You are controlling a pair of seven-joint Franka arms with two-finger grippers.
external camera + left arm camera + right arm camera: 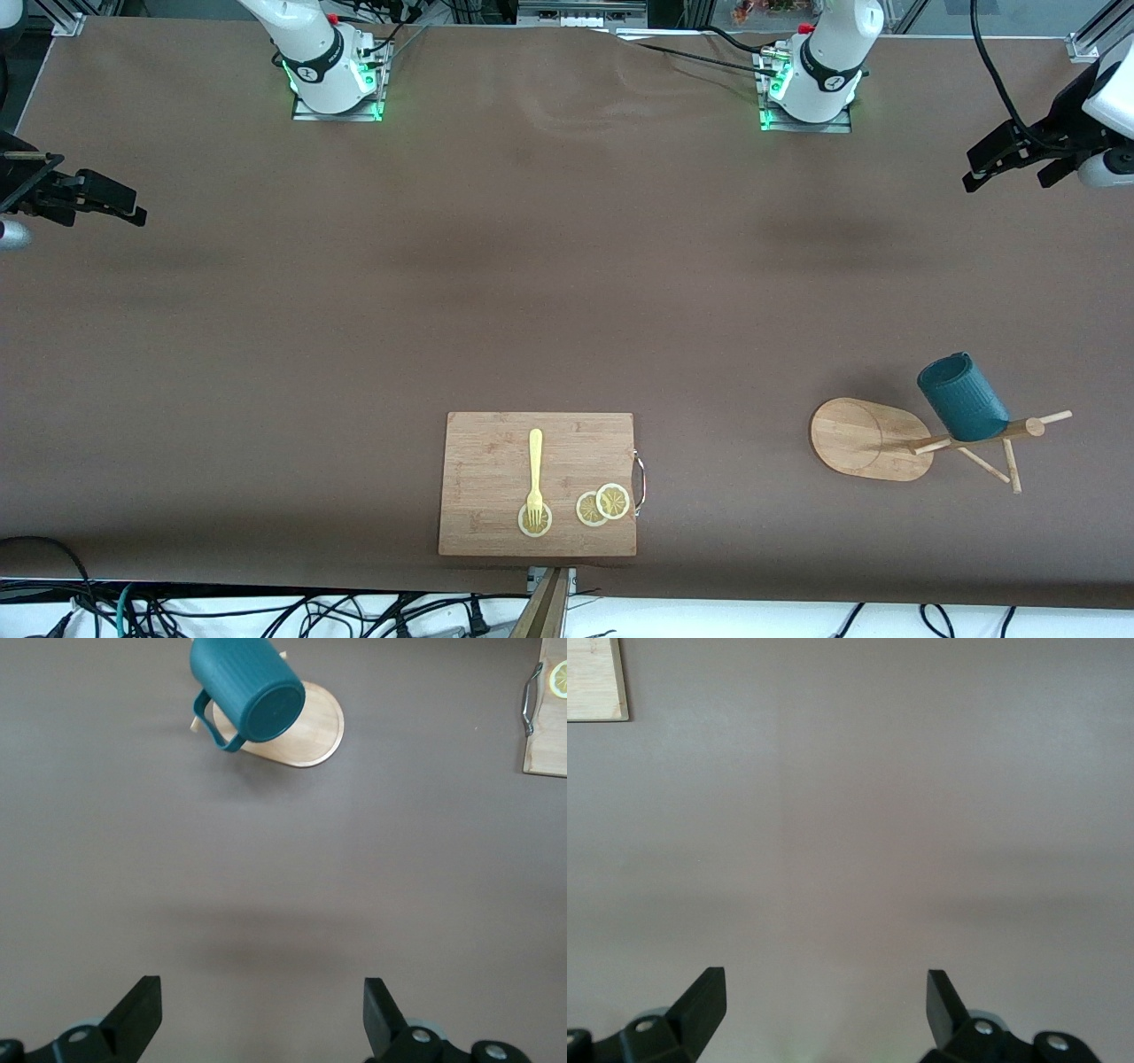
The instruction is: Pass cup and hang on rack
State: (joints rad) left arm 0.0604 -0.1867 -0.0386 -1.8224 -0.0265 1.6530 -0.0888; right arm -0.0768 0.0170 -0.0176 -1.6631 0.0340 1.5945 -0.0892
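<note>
One cup (962, 395), dark teal and ribbed, hangs on the one rack (873, 439), a bamboo mug tree with oval base, near the left arm's end of the table (354, 310). The cup's long axis is tilted, closed bottom up and away from the front camera, rim down against the post where the pegs branch. The left wrist view alone shows its handle (211, 722) and flat bottom; the front view alone shows the pegs spread. Left pincer (1010, 159): one, jaws wide apart and empty, held over bare table at that end, well apart from the cup, which lies ahead of its fingertips (137, 1010). Right pincer (93, 199): one, likewise spread and holding nothing, over the right arm's end of the table, well apart from everything; its own view shows only bare cloth and one corner of the board. One rectangular cutting board (496, 461) with metal handle lies at the table edge nearest the front camera, between the two pincers' ends. It carries one yellow fork (535, 474) and three lemon slices (602, 505), the fork's tines on one slice, the other two overlapping.
</note>
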